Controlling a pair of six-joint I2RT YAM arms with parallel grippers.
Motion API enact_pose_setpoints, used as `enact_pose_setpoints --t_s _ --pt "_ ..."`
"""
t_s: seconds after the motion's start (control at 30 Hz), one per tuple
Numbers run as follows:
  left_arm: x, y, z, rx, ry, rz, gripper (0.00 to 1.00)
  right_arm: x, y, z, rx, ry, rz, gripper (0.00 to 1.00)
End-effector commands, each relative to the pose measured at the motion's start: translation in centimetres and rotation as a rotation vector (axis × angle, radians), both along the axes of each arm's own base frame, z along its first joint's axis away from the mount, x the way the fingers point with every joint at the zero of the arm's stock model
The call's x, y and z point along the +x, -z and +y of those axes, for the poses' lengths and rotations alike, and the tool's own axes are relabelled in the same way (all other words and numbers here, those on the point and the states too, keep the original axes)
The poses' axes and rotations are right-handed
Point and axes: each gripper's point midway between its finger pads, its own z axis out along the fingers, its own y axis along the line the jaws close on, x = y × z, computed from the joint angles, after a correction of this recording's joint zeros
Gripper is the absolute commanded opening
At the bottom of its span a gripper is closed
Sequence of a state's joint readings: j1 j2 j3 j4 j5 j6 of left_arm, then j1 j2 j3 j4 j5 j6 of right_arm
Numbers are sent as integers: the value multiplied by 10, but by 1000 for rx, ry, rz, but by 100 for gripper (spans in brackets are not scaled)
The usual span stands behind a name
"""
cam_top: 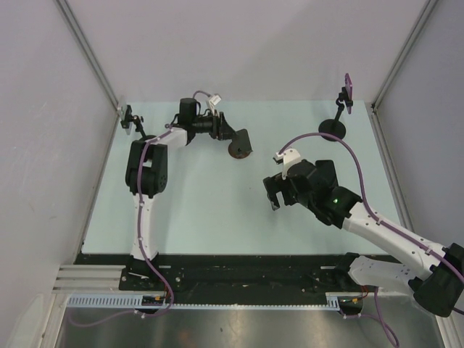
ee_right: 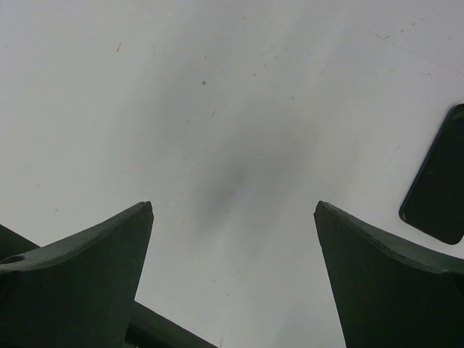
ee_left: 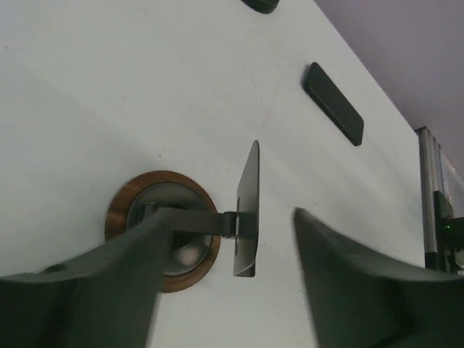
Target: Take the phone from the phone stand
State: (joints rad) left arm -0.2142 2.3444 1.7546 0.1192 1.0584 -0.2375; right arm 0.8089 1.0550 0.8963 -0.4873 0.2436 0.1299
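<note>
The phone stand (ee_left: 161,230) has a round wood-rimmed base, a metal arm and a bare tilted plate (ee_left: 249,210); it also shows in the top view (cam_top: 238,149). The black phone (ee_left: 333,112) lies flat on the table beyond the stand, apart from it. My left gripper (ee_left: 230,214) is open and straddles the stand, its left finger over the base. My right gripper (ee_right: 233,205) is open and empty above bare table, with the phone (ee_right: 435,181) just right of its right finger. In the top view the right gripper (cam_top: 274,192) covers the phone.
A black camera stand (cam_top: 336,122) with a purple cable stands at the back right. A second black camera stand sits at the back left corner. Grey walls close in the table on both sides. The arm bases' rail (cam_top: 239,268) runs along the near edge.
</note>
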Motion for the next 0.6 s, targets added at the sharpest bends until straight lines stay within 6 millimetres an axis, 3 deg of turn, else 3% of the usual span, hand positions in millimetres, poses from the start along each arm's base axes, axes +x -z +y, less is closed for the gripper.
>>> enact_pose_setpoints --t_s 0.0,0.1,0.13,0.2,0.23,0.27,0.33,0.4,0.43,0.5,0.53,0.57 --pt "1 -45 6 24 -74 -92 85 6 -11 6 30 -8 -48 99" --pt "5 -50 18 73 -194 -91 100 8 -13 6 27 -10 -59 99" --pt "10 -49 24 96 -270 -74 100 8 -13 7 27 -11 -63 99" --pt "0 -52 29 119 -328 -61 100 10 -14 6 24 -9 -70 99" --pt "2 -67 35 136 -401 -89 100 11 -14 6 21 -9 -74 99" --pt "-6 -57 38 161 -437 -60 100 12 -14 6 19 -10 -77 99" --pt "-11 -64 47 159 -520 -27 100 13 -14 6 14 -10 -84 99" --pt "-15 -79 63 170 -627 -40 100 16 -16 6 15 -5 -94 100" --pt "-20 -101 68 152 -656 -69 100 17 -18 6 16 -4 -100 100" --pt "-24 -114 80 182 -707 -100 100 18 -18 5 16 -1 -103 100" --pt "-30 -138 87 167 -728 -143 100 19 -19 5 15 -4 -109 100" --pt "-32 -145 97 183 -766 -152 100 19 -20 5 16 -6 -114 100"
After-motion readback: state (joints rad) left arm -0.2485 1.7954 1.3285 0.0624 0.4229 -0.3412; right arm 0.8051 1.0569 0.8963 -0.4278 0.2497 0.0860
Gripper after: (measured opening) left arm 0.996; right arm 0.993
